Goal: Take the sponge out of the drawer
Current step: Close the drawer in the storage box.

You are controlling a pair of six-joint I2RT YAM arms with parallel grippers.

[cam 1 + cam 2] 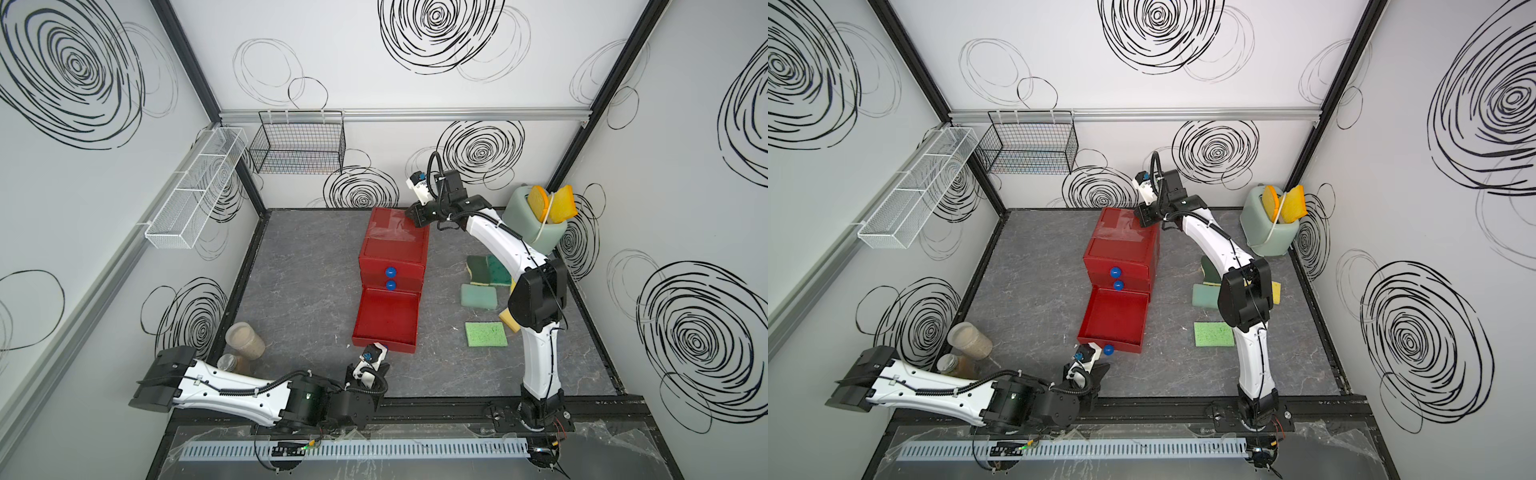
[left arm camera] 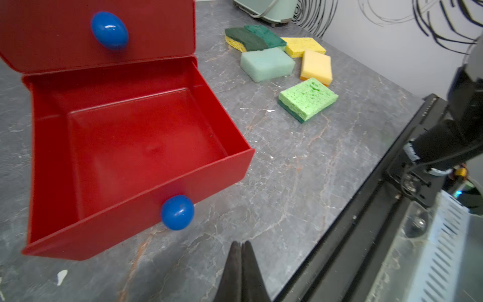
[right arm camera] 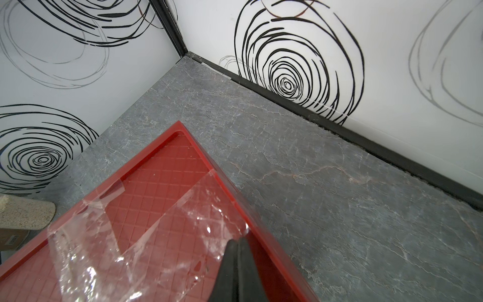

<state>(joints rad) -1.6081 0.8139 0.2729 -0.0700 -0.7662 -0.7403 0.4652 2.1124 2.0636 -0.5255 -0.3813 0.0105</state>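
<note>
The red drawer unit stands mid-table with its lowest drawer pulled out; in the left wrist view that drawer holds nothing. Several sponges lie on the table to its right, the nearest a light green sponge. My left gripper is shut and empty, just in front of the drawer's blue knob and apart from it. My right gripper is shut and empty, tips down on the unit's taped top near its back right corner.
A mint bucket with yellow sponges stands at the back right. Two jars sit near the left wall beside my left arm. Wire baskets hang on the walls. A black rail runs along the table's front edge.
</note>
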